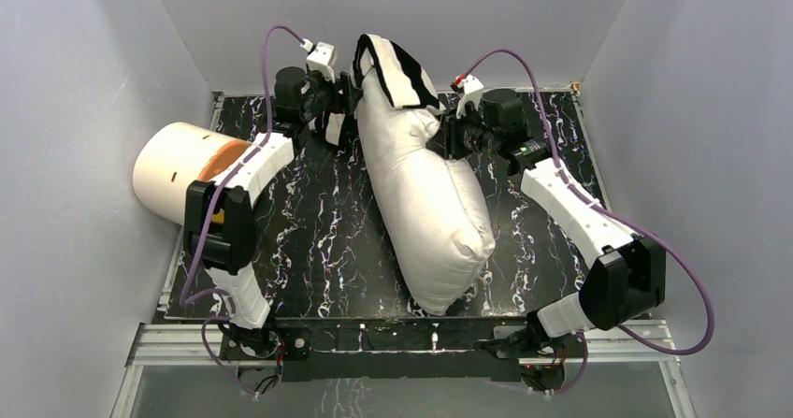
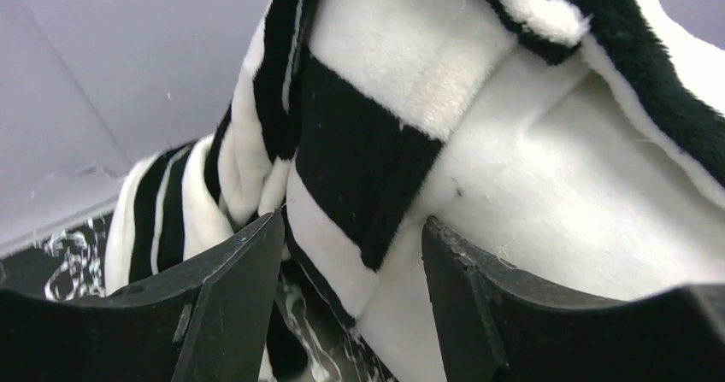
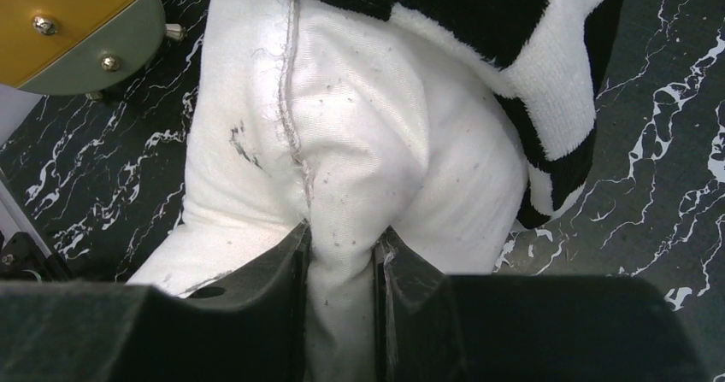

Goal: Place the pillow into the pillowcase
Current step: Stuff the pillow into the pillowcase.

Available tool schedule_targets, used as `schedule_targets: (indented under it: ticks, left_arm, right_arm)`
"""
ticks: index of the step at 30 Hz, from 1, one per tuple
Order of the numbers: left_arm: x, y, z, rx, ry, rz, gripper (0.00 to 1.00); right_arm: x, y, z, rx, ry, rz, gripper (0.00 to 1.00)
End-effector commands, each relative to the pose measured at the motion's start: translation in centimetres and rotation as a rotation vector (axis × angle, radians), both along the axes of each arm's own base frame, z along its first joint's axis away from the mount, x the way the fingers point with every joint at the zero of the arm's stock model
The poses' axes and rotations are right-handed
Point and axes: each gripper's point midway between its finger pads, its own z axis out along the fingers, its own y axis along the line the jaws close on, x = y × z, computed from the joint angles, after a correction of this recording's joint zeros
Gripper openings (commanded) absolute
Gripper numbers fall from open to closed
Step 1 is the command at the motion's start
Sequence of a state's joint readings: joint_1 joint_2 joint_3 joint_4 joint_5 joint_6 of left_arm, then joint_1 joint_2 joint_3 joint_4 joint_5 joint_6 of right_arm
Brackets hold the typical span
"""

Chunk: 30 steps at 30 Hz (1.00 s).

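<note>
The white pillow (image 1: 421, 194) is held up at a slant over the table, its near end towards the arm bases. The striped pillowcase (image 1: 397, 67) caps its far end. My left gripper (image 1: 348, 95) sits at the far left of that end. In the left wrist view it (image 2: 352, 220) stands open, with the pillowcase (image 2: 359, 143) edge and the pillow (image 2: 564, 194) loose between the fingers. My right gripper (image 1: 441, 136) is on the pillow's right side. In the right wrist view it (image 3: 342, 230) pinches a fold of the pillow (image 3: 359, 117) just below the pillowcase (image 3: 547, 74) hem.
A cream cylinder with an orange face (image 1: 182, 170) lies at the left edge, against the left arm. The black marbled tabletop (image 1: 318, 240) is closed in by grey walls at the back and on both sides. A metal rail runs along the near edge.
</note>
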State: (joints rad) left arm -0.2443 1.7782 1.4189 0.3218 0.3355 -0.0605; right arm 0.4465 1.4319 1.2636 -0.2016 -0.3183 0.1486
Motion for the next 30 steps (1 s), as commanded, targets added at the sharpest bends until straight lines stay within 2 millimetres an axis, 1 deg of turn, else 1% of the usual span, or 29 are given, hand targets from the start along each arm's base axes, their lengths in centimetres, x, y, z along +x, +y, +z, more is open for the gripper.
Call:
schedule_targets:
  ticks: [1, 2, 3, 4, 6, 8, 9, 10, 11, 13, 15, 17, 18, 21, 23, 24, 25, 28, 29, 30]
  left_arm:
    - [2.3, -1.3, 4.7, 0.003, -0.243, -0.074, 0.6]
    - [2.8, -1.5, 4.4, 0.014, -0.249, -0.079, 0.6]
    - [3.0, -1.7, 4.2, 0.016, -0.251, -0.088, 0.56]
    - [3.2, -1.9, 4.1, 0.019, -0.255, -0.098, 0.48]
    - [3.3, -2.3, 4.1, 0.019, -0.267, -0.125, 0.25]
    - [2.9, -2.9, 4.1, 0.015, -0.273, -0.158, 0.06]
    - [2.6, -3.2, 4.3, 0.011, -0.273, -0.174, 0.0]
    - [2.1, -3.5, 4.5, 0.004, -0.273, -0.192, 0.0]
    - [1.5, -3.9, 4.7, -0.001, -0.271, -0.208, 0.0]
    - [0.1, -4.9, 5.3, -0.004, -0.276, -0.229, 0.0]
    - [-1.3, -5.8, 6.2, -0.006, -0.282, -0.246, 0.0]
    - [-2.6, -6.6, 7.1, -0.014, -0.277, -0.255, 0.0]
    - [-3.2, -6.8, 7.6, -0.02, -0.272, -0.258, 0.0]
    - [-4.8, -7.5, 8.5, -0.024, -0.253, -0.265, 0.0]
    - [-5.9, -8.0, 9.1, -0.024, -0.247, -0.281, 0.0]
    - [-6.5, -8.4, 9.2, -0.045, -0.229, -0.293, 0.0]
    - [-7.1, -8.7, 9.7, -0.056, -0.231, -0.308, 0.0]
    - [-8.3, -9.6, 9.7, -0.085, -0.209, -0.361, 0.0]
    - [-8.6, -9.9, 9.5, -0.091, -0.197, -0.382, 0.0]
    - [-8.7, -10.2, 9.1, -0.094, -0.182, -0.393, 0.0]
  right_arm:
    - [0.5, -0.1, 2.3, 0.002, -0.067, 0.009, 0.34]
    - [0.6, 0.0, 2.3, 0.0, -0.065, 0.008, 0.34]
    - [0.6, 0.0, 2.2, -0.001, -0.063, 0.007, 0.34]
    - [0.8, 0.0, 2.2, -0.002, -0.057, 0.004, 0.34]
    - [0.9, 0.1, 2.3, 0.004, -0.045, -0.005, 0.37]
    - [1.2, 0.1, 2.9, 0.012, -0.038, -0.022, 0.47]
    - [1.4, 0.1, 3.4, 0.023, -0.032, -0.04, 0.52]
    - [1.7, -0.1, 4.0, 0.031, -0.033, -0.063, 0.58]
    - [2.1, -0.4, 4.7, 0.035, -0.034, -0.098, 0.67]
    - [2.6, -0.7, 6.4, 0.058, -0.047, -0.148, 0.74]
    - [2.7, -0.7, 8.1, 0.079, -0.068, -0.165, 0.77]
    - [2.5, -0.2, 9.4, 0.073, -0.102, -0.167, 0.78]
    - [2.4, 0.1, 9.7, 0.058, -0.119, -0.164, 0.78]
    - [2.2, 1.1, 9.0, 0.032, -0.132, -0.122, 0.76]
    - [2.0, 2.2, 8.7, 0.046, -0.167, -0.075, 0.75]
    - [2.2, 2.5, 8.5, 0.046, -0.191, -0.069, 0.75]
    - [2.8, 2.6, 8.1, 0.036, -0.215, -0.074, 0.75]
    - [5.1, 2.6, 6.0, -0.018, -0.259, -0.104, 0.75]
    - [6.0, 2.6, 5.0, -0.039, -0.273, -0.119, 0.75]
    - [6.8, 2.5, 3.5, -0.065, -0.269, -0.127, 0.75]
